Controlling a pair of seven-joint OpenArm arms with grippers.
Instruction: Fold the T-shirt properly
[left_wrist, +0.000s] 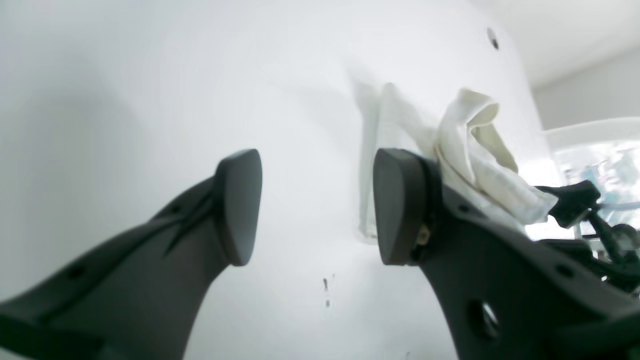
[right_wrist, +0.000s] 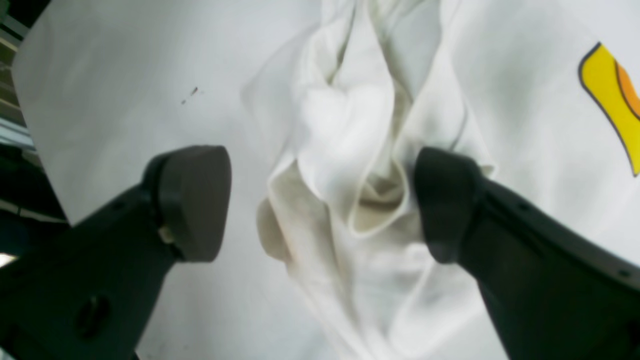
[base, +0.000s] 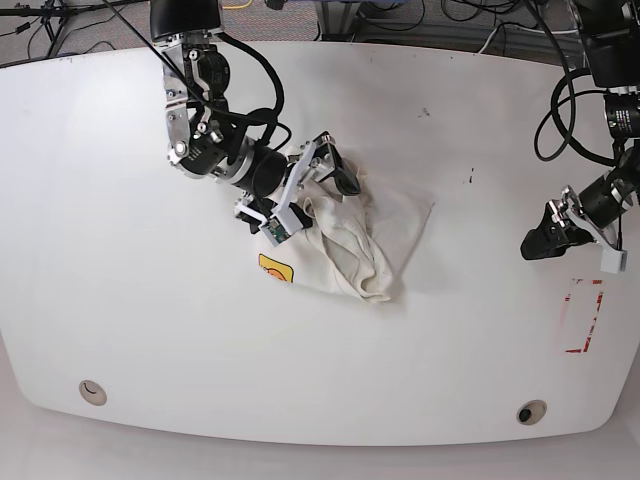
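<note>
We see no container, and the only marking we can make out is a yellow-orange, black-edged print at the shirt's 8 o'clock corner; no lettering is readable. The T-shirt lies crumpled near the middle of the white worktop. Our right gripper straddles its bunched folds, released, while the left gripper hovers released at 3 o'clock, well apart.

White table, red marked rectangle, 2 round holes, cables behind

Robot lab, white table, floor cables
</note>
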